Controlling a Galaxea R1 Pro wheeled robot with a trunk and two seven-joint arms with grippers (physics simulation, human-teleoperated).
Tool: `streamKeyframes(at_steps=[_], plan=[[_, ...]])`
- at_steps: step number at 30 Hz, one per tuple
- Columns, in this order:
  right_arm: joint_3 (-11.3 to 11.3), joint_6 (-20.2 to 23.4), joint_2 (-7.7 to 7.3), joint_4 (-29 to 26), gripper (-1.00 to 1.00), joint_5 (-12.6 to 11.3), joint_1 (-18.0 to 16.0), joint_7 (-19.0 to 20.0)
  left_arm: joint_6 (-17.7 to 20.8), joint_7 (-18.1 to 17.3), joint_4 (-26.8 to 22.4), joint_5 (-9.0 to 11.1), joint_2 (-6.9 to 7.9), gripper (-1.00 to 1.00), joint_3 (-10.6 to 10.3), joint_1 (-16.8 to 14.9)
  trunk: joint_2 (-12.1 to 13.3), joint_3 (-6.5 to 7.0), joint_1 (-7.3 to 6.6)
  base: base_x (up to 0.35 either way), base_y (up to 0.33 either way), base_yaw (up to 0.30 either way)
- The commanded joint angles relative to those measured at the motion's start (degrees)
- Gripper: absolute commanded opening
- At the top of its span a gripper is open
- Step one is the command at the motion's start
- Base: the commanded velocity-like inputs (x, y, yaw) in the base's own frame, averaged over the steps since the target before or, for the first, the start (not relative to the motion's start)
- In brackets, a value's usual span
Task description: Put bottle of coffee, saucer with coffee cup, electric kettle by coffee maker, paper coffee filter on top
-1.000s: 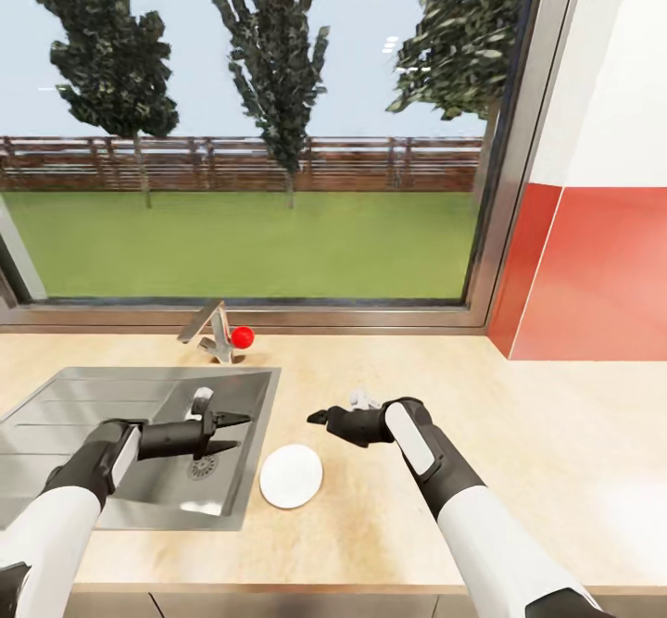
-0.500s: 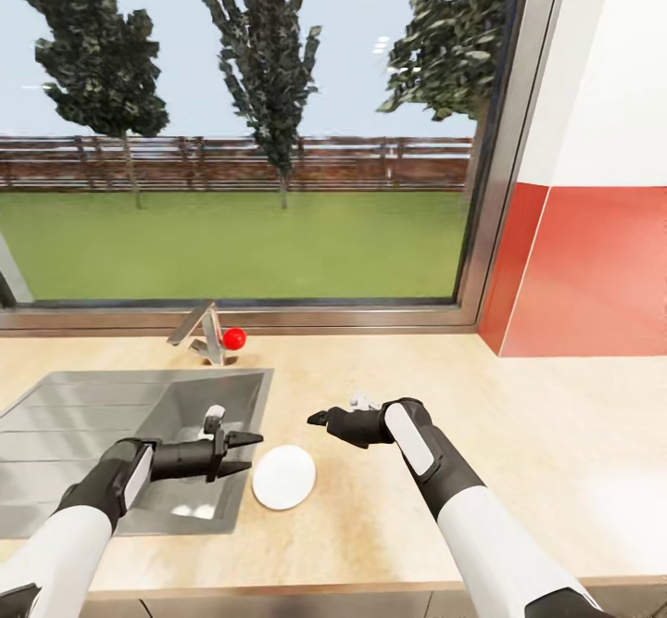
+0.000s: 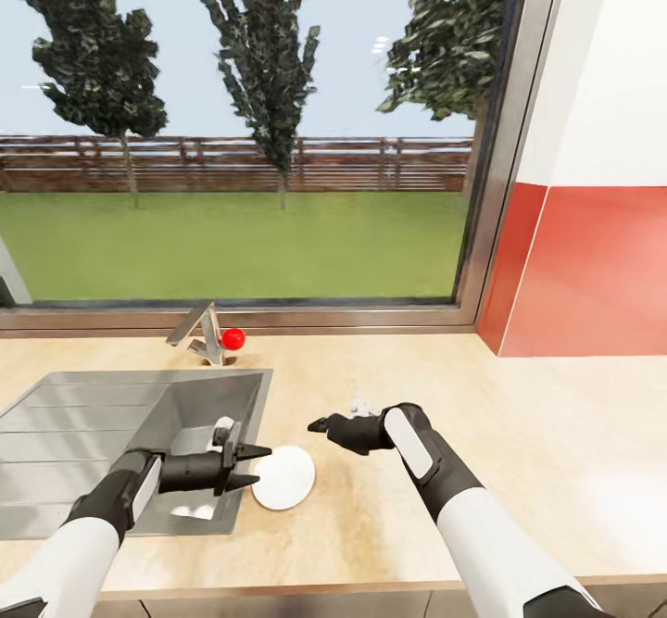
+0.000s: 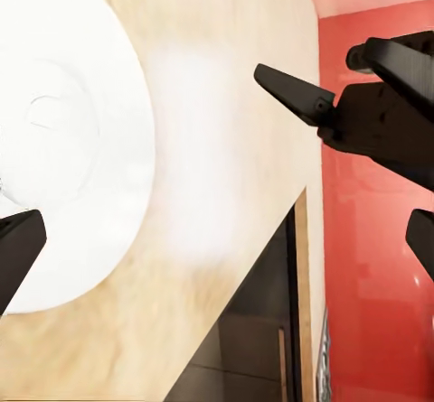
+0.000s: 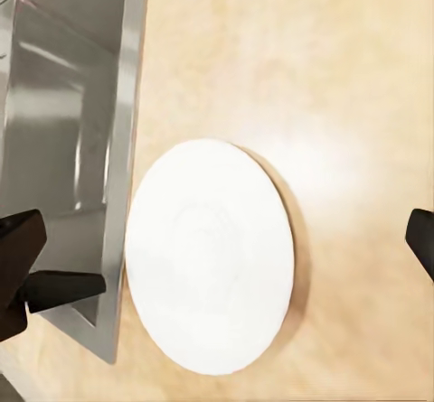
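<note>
The saucer (image 3: 283, 477) lies flat on the table (image 3: 519, 442), just right of the steel sink (image 3: 111, 423), toward the near edge.

Left tool (image 3: 254, 466): its two dark fingers are spread apart, tips at the saucer's left rim, one above and one below in the head view. Whether they touch the rim cannot be told. Nothing is clamped between them. In the left wrist view the saucer (image 4: 63, 140) sits between the spread fingers, with the right tool (image 4: 312, 104) showing beyond it over the table (image 4: 235, 149).

Right tool (image 3: 320, 424): it hangs above the table just beyond the saucer's far-right side, apart from it, pointing left. A small white object (image 3: 358, 406) shows at its far side, too small to identify; whether the tool holds it, and how far its fingers are spread, cannot be told. In the right wrist view the saucer (image 5: 210, 256) lies below, clear of the fingertips, with the sink's (image 5: 63, 122) edge just beside it.

Surroundings: a faucet (image 3: 199, 331) with a red knob (image 3: 232, 338) stands at the sink's far rim. Behind the table is a large window (image 3: 241, 136) onto lawn, trees and a fence. A white and red wall (image 3: 593, 229) stands at the far right.
</note>
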Motion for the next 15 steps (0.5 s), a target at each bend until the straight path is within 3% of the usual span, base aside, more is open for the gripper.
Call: streamKeyframes(at_steps=[1,15], plan=[[0.0,0.2,0.00,0.1,1.00,0.0,0.0,0.0,0.5,-0.4,0.0,-0.4,-0.04,1.00,0.2,0.0,-0.1,-0.14,0.04,0.000,0.000,0.000],[0.2,0.2,0.00,2.3,1.00,0.1,-0.1,0.0,0.5,-0.3,0.0,-0.4,0.37,1.00,0.1,1.4,-0.1,-0.14,0.04,0.000,0.000,0.000]])
